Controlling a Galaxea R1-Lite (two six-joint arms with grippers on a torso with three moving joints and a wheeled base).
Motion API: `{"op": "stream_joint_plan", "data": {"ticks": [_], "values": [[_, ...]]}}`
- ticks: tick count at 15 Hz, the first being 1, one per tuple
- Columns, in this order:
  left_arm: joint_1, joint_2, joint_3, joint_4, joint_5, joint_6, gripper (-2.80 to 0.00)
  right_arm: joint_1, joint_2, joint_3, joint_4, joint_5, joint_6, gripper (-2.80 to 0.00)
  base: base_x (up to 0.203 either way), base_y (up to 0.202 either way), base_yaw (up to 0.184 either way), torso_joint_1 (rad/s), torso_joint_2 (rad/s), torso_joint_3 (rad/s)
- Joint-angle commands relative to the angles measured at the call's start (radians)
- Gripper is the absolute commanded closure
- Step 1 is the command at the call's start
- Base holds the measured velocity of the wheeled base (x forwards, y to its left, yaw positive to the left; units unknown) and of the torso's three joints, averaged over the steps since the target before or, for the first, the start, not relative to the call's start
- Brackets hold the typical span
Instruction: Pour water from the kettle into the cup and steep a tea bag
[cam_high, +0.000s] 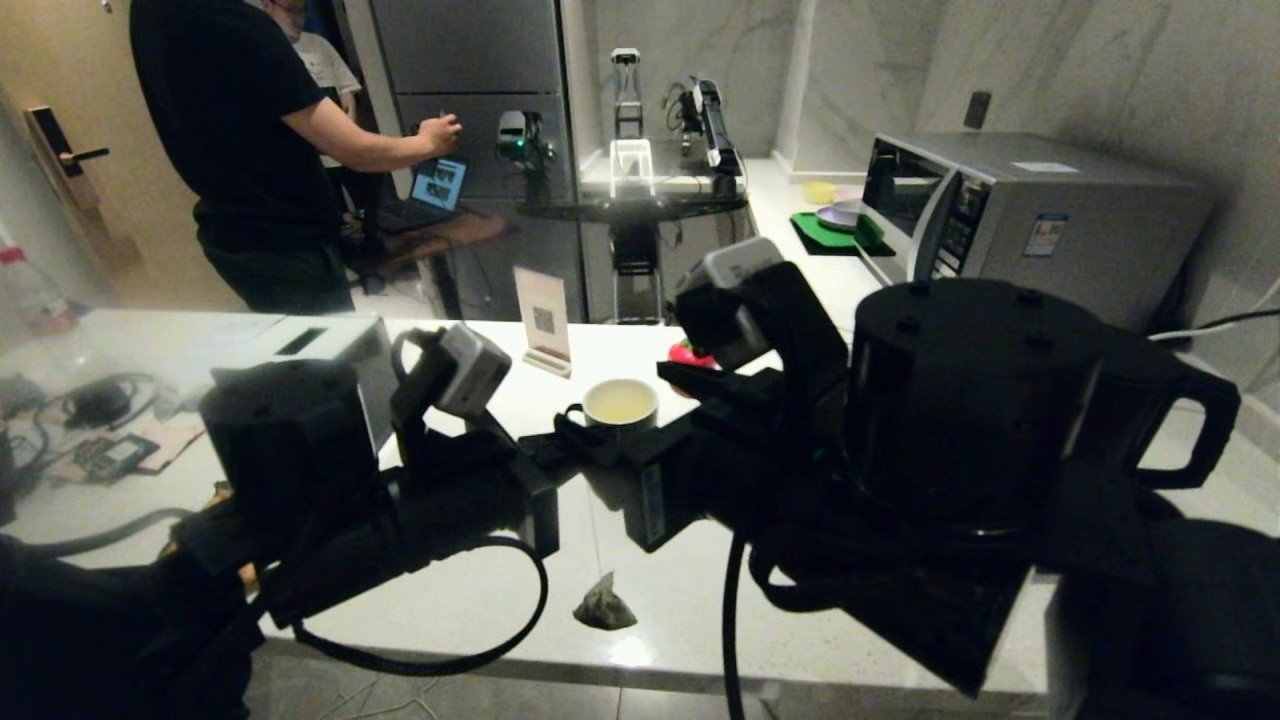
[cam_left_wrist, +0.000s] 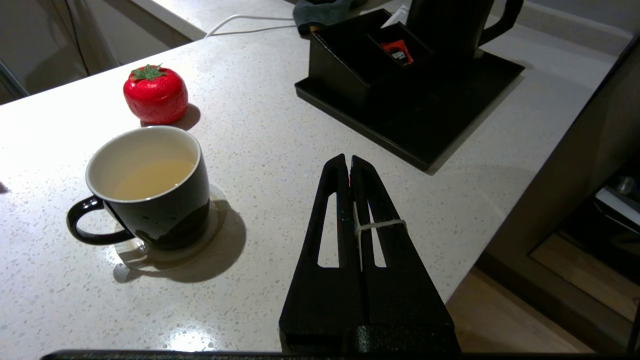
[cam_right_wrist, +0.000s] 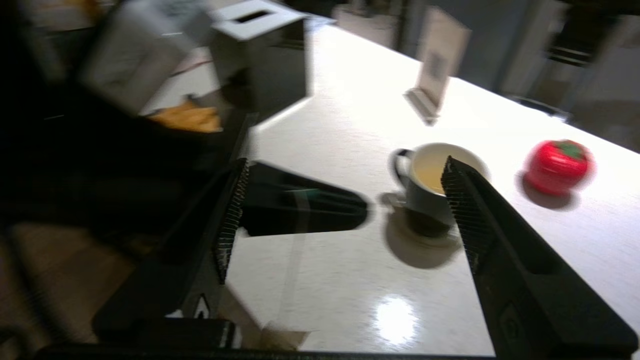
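Note:
The black cup (cam_high: 620, 405) (cam_left_wrist: 150, 192) (cam_right_wrist: 432, 182) stands mid-counter with pale yellowish water (cam_left_wrist: 152, 177) in it. My left gripper (cam_high: 572, 450) (cam_left_wrist: 348, 162) is shut on the tea bag's white string (cam_left_wrist: 372, 226), a little short of the cup and to its side. The tea bag (cam_high: 605, 605) dangles below on that string, near the counter's front edge. My right gripper (cam_high: 655, 435) (cam_right_wrist: 345, 215) is open, empty, with its fingers either side of the left gripper's tip, one finger (cam_right_wrist: 465, 210) overlapping the cup. The black kettle (cam_high: 1160, 400) (cam_left_wrist: 450, 22) stands at the right, partly behind my right arm.
A red tomato-shaped object (cam_high: 690, 352) (cam_left_wrist: 156, 94) (cam_right_wrist: 557, 165) sits just beyond the cup. A low black compartment box (cam_left_wrist: 365, 55) shares a black tray (cam_left_wrist: 440, 115) with the kettle. A sign stand (cam_high: 543, 320), a tissue box (cam_right_wrist: 260, 50), a microwave (cam_high: 1030, 215) and a standing person (cam_high: 250, 150) are around.

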Motion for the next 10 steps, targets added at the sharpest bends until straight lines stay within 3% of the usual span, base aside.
{"op": "stream_joint_plan", "data": {"ticks": [1,3,5,10], "values": [[0.000,-0.003,0.004,-0.006,-0.002,0.000,0.00,-0.002,0.003,-0.002,-0.002,-0.066,0.000,-2.80,0.000,0.000,0.000,0.000,0.00,0.000],[0.000,-0.003,0.007,-0.006,-0.002,0.000,0.00,-0.022,0.005,-0.003,-0.003,-0.173,-0.001,-2.80,0.000,0.000,0.000,0.000,0.00,0.000],[0.000,-0.005,0.007,-0.006,0.001,0.000,0.00,-0.081,-0.001,0.005,-0.021,-0.228,-0.012,-2.80,0.000,0.000,0.000,0.000,0.00,0.000],[0.002,-0.007,0.029,-0.006,0.004,-0.001,0.00,-0.251,-0.063,0.098,-0.158,-0.240,-0.138,-2.80,0.000,0.000,0.000,0.000,0.00,0.000]]}}
